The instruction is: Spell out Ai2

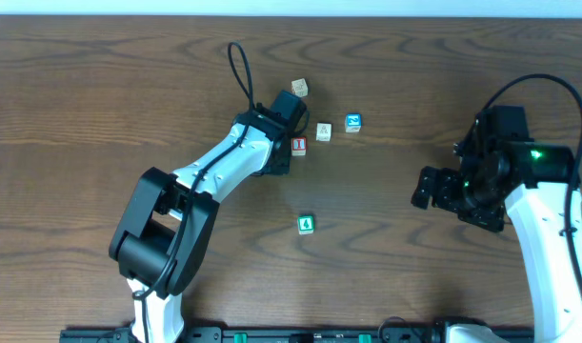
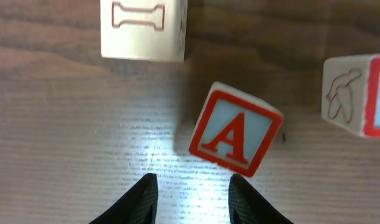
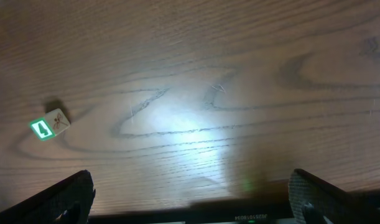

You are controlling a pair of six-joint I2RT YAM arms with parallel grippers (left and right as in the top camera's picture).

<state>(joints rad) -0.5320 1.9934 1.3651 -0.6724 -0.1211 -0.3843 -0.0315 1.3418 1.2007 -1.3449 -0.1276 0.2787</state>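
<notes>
Overhead: even, bright, sharp; only faint shadows.
Left wrist: white glare on the table [image 2: 115,149] just ahead of the left gripper [image 2: 193,182]; far edge slightly soft.
Right wrist: glare patch ahead of the right gripper [image 3: 190,186]; corners dim, fingertips blurred.

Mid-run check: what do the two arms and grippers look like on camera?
The left arm and right arm have white shells over black joints. A black cable loops off each wrist. A green light glows on the right wrist. The left gripper and right gripper have plain black fingers.
</notes>
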